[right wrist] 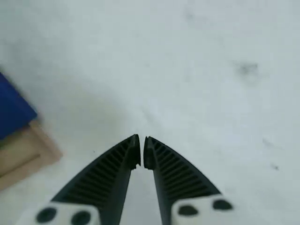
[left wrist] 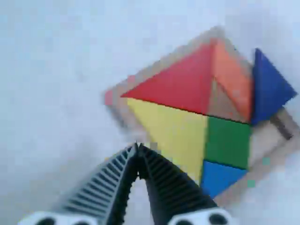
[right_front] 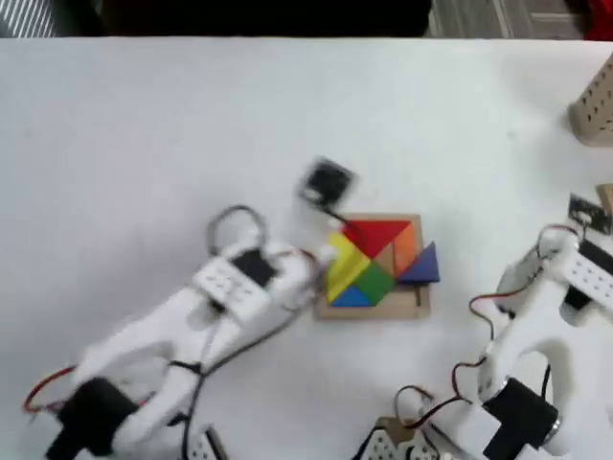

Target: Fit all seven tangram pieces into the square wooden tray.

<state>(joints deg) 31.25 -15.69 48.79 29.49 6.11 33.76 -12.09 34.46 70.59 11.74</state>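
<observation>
- Left hand has its fingertips pressed together with nothing between them; it points down at the near edge of the wooden tray, just beside the yellow triangle; a pose for nudging, I judge, not for gripping
- Right hand is all but closed and empty, over bare table; likely parked clear of the work
- Centre of the high view: red triangle, yellow triangle, green square, small blue triangle and orange piece lie flat inside the tray, edge to edge
- Dark blue triangle lies across the tray's right rim, partly outside and unseated; the bare floor beside it looks like its slot
- Left arm stretches from the lower left of the frame to the tray; right arm sits folded at the lower right, well apart
</observation>
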